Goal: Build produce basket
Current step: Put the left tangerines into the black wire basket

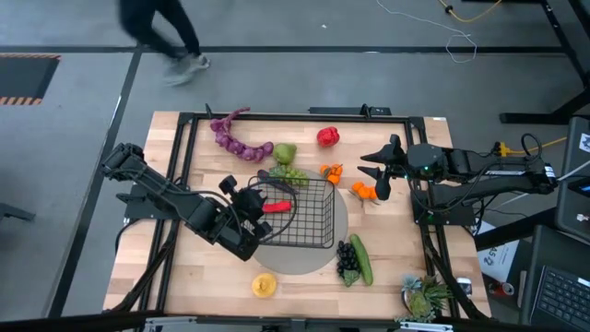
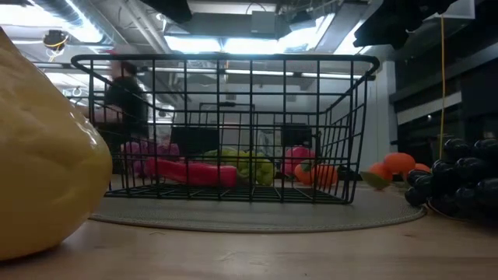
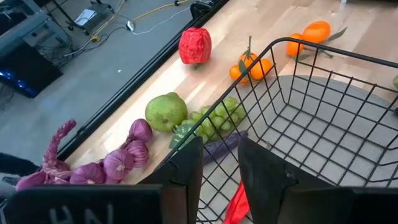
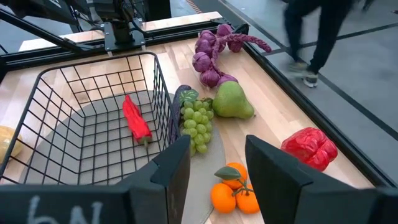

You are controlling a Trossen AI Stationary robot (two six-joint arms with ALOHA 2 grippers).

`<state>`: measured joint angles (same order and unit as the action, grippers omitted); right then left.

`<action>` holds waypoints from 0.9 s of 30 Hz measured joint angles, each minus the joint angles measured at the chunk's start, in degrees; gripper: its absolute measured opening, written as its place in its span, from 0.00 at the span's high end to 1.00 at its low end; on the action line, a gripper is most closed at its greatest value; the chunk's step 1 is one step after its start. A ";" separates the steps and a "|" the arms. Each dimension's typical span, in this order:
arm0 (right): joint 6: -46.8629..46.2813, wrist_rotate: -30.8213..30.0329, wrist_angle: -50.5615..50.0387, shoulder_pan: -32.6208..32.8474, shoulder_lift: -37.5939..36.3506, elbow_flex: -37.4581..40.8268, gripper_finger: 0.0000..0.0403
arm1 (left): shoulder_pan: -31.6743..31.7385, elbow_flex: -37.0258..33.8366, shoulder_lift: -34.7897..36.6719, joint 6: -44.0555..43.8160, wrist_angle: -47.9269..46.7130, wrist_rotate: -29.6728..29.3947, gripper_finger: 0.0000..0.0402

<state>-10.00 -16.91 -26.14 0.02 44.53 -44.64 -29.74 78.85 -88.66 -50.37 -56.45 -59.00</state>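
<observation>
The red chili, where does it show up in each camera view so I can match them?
High view: red chili lies inside the basket, at its left side.
Low view: on the basket floor, left of centre.
Left wrist view: a red sliver at the bottom edge.
Right wrist view: mid basket floor.
Shared landmark: the basket.

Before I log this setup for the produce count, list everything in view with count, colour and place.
basket: one, black wire, on the mat
mat: one, grey, round, table centre
chili: one, red, inside the basket
purple string: one, table's far side
pear: one, green, beside the string
green grapes: one bunch, outside the basket wall
pepper: one, red, far side
oranges: two clusters, near the right gripper
dark grapes, cucumber: one each, side by side
pear: one, yellow, near edge
plant: one, green, near corner
person: one, walking beyond the table
left gripper: at the basket, open
right gripper: above the oranges, open
</observation>
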 joint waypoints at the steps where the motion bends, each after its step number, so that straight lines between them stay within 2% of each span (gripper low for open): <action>1: 0.00 0.00 0.00 0.01 -0.01 0.01 0.62 | 0.00 0.00 0.01 0.00 0.00 0.00 0.76; 6: -0.88 0.02 -0.72 0.01 -0.02 0.00 0.62 | 0.00 0.00 0.00 -0.02 -0.01 -0.02 0.76; 12: -16.34 -0.23 -12.91 0.01 0.11 -0.04 0.62 | 0.00 0.00 0.00 -0.07 0.00 -0.42 0.76; 16: -20.04 -6.35 -16.66 0.01 1.32 -0.04 0.62 | 0.49 0.00 0.00 -0.04 -0.01 -2.34 0.76; 24: -19.55 -10.36 -12.92 -0.08 9.54 -0.04 0.62 | 3.53 0.00 0.00 -0.02 -0.02 -2.91 0.76; 27: -16.64 -10.22 -10.71 -1.33 13.57 -0.04 0.62 | 4.60 0.00 0.01 -0.02 -0.02 -2.75 0.76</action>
<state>-26.64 -27.13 -36.85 -1.31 58.10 -44.69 -25.14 78.85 -88.65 -50.39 -56.47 -61.76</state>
